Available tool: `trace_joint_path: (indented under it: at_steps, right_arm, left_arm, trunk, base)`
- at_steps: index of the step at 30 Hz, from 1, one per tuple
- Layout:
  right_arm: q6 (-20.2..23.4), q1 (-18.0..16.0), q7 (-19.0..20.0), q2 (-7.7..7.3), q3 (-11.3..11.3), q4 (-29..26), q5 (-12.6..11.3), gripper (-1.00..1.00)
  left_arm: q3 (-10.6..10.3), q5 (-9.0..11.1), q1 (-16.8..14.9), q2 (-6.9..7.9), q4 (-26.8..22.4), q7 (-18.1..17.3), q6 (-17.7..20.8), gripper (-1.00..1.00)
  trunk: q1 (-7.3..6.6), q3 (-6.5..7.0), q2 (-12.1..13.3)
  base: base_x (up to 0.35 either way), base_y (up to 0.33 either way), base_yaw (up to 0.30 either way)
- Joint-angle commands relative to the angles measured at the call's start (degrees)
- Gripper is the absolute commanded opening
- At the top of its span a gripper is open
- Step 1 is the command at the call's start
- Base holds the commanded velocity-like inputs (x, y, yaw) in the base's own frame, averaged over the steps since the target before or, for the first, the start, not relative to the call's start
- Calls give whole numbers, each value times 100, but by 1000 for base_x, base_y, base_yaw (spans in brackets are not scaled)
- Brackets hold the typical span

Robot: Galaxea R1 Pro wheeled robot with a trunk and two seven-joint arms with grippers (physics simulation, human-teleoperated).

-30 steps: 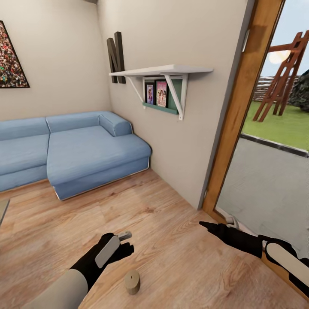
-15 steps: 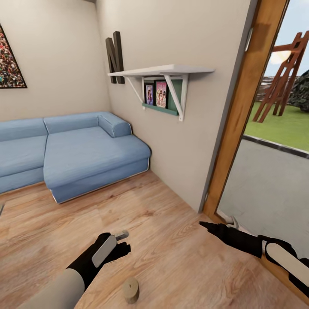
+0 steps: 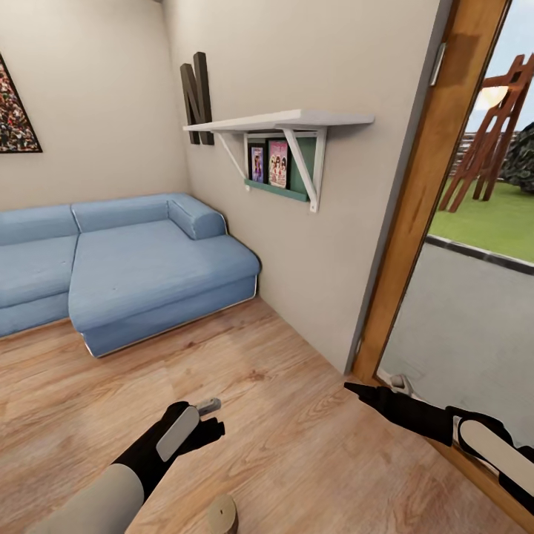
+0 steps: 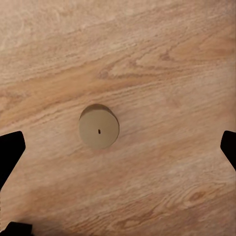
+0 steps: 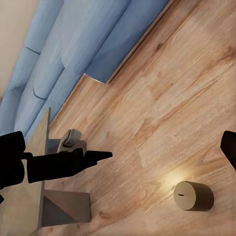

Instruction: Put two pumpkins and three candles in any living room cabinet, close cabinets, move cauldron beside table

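Blue sofa (image 3: 126,267) along the far wall, well apart from the work. Left gripper (image 3: 204,423) hanging above one candle (image 4: 99,126), fingers spread wide to either side with nothing between them, likely lined up for a straight drop onto it. One candle only, upright on bare wooden floor (image 3: 297,445) near the near edge of the planks, untouched. Right gripper (image 3: 356,387) held out low by the doorway, idle; open or shut, cannot tell.

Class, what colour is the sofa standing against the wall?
The sofa is light blue, clearest in the head view.
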Motion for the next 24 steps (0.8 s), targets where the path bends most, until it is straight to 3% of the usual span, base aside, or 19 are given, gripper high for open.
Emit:
trace_joint_path:
  at_steps: [1, 24]
  right_arm:
    - [6, -8, 8, -5, 12, 2, -32, 100]
    - [47, -8, 0, 109, 12, 2, -32, 100]
  left_arm:
    - [-34, 58, -4, 8, -17, 58, -1, 100]
    - [-43, 47, -4, 6, 16, 159, -28, 100]
  trunk:
    - [-1, -6, -3]
    - [461, -383, -845]
  base:
    - [2, -1, 0]
    - [0, 0, 0]
